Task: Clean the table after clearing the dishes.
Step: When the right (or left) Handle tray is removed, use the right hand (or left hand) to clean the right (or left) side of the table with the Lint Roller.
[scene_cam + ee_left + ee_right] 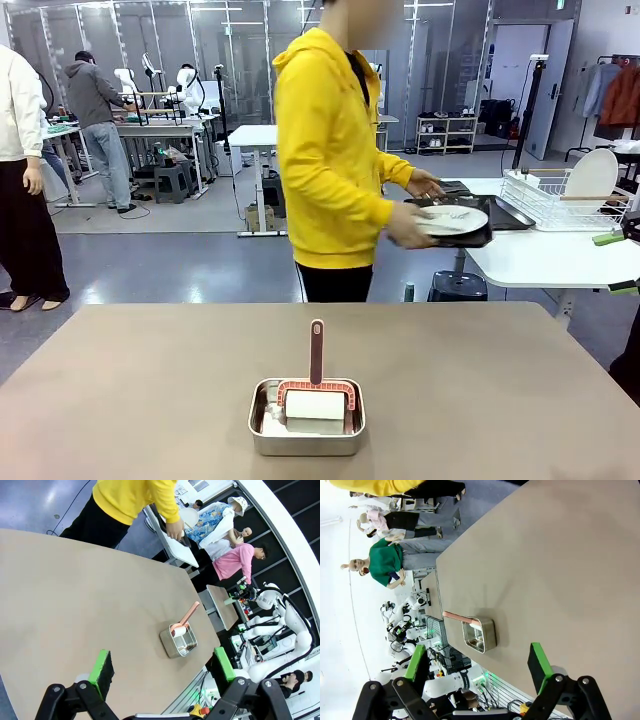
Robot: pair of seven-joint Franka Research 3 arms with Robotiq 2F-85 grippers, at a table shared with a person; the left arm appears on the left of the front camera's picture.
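The grey-brown table [150, 380] holds a small steel tin [306, 425] near its front middle. In the tin rests a cleaning roller [315, 404] with a white roll and a reddish handle pointing away from me. Beyond the far edge, a person in a yellow hoodie holds a dark tray [470, 236] with a white plate and cutlery [452, 219] over a white side table [560, 258]. In the left wrist view my left gripper [163, 666] hangs open above the table [75, 590], short of the tin [178, 641]. My right gripper [477, 664] is open too, high and well to the right of the tin [480, 635].
A white dish rack [560, 198] with an upright plate [592, 175] stands on the side table, beside another dark tray [515, 214]. Other people stand at the far left of the room.
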